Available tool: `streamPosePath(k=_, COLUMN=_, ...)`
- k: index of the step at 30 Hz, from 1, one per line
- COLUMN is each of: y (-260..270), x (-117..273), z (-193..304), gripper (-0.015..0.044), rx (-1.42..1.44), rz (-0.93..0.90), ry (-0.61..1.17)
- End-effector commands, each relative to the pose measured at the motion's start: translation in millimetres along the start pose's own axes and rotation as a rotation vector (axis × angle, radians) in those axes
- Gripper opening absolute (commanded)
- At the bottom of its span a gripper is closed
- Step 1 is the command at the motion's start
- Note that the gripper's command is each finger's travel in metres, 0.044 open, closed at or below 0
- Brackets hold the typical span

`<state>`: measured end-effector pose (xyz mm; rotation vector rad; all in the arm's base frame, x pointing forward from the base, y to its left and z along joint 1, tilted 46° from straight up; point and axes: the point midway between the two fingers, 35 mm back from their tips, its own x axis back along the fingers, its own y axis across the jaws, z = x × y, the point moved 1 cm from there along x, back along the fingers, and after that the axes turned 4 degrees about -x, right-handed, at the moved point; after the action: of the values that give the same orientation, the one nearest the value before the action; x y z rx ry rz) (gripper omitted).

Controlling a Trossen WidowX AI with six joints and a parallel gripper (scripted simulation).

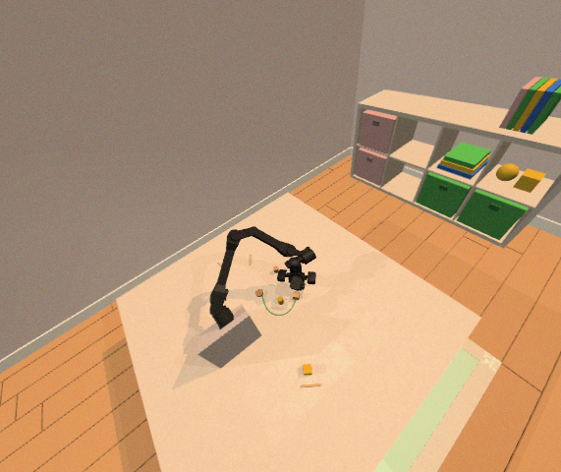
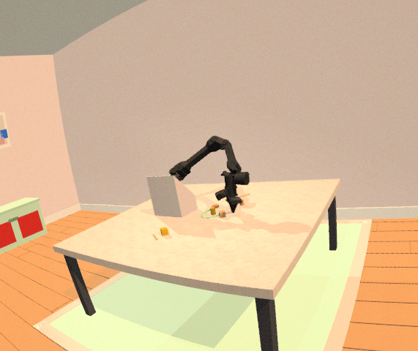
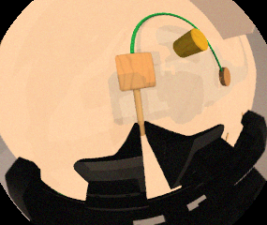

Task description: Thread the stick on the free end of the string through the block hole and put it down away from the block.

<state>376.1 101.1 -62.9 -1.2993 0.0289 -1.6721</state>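
The wooden block (image 1: 296, 295) (image 2: 222, 213) (image 3: 136, 71) sits on the table. My gripper (image 2: 233, 211) (image 3: 140, 125) is shut on the stick (image 3: 139, 110) just beside the block. In the wrist view the stick spans from the block's near face to my fingertips, which hold it near its end. The green string (image 1: 278, 315) (image 2: 202, 214) (image 3: 163, 13) meets the block's opposite face and curves round to the round button (image 1: 258, 293) (image 2: 215, 206) (image 3: 225, 76). The inside of the hole is hidden. The fingertips do not touch the block.
A yellow cylinder (image 1: 280, 300) (image 2: 212, 210) (image 3: 190, 43) stands between block and button. A yellow cube (image 1: 307, 369) (image 2: 163, 231) and loose stick (image 1: 310, 385) (image 2: 155, 237) lie farther off. A small wooden piece (image 1: 275, 268) and another stick (image 1: 250, 260) lie behind. A grey wedge (image 1: 229, 341) (image 2: 167, 196) stands by the arm's base.
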Motion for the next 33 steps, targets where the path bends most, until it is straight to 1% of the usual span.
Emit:
streamPosePath(k=1, y=-1, x=-1, z=7, gripper=0.0000, rx=0.002, rz=0.000, ry=-0.001)
streamPosePath(k=33, y=-5, x=2, z=46, gripper=0.0000, rx=-0.021, rz=-0.007, ry=0.002)
